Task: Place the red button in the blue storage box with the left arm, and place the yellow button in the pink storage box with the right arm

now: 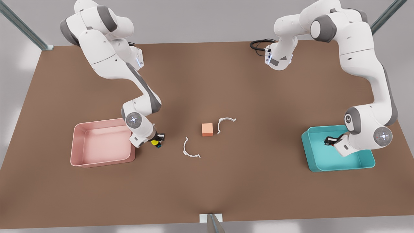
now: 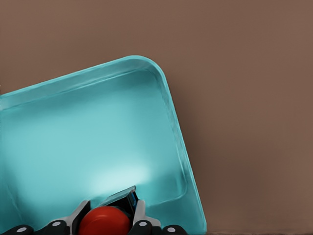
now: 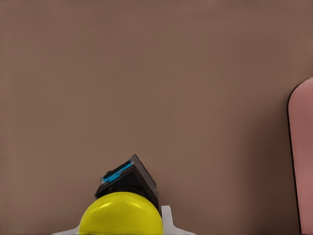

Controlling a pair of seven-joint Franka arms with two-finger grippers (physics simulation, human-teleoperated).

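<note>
In the left wrist view my left gripper (image 2: 110, 211) is shut on the red button (image 2: 105, 223), hanging over the inside of the blue storage box (image 2: 98, 142). At the front view's right the same left gripper (image 1: 328, 141) hovers above the blue storage box (image 1: 311, 155), near its back corner. My right gripper (image 1: 158, 139) is shut on the yellow button (image 1: 155, 141), just beside the pink storage box (image 1: 81, 155) and over bare table. From the right wrist, the yellow button (image 3: 121, 215) sits on its dark base, with the pink storage box (image 3: 303, 156) off to one side.
A salmon-orange cube (image 1: 207, 129) rests mid-table. Two white arc-shaped pieces (image 1: 225, 123) (image 1: 190, 149) lie on either side of it. A black cable (image 1: 258, 43) loops at the table's back edge. The brown table (image 1: 207, 81) stretches wide behind them.
</note>
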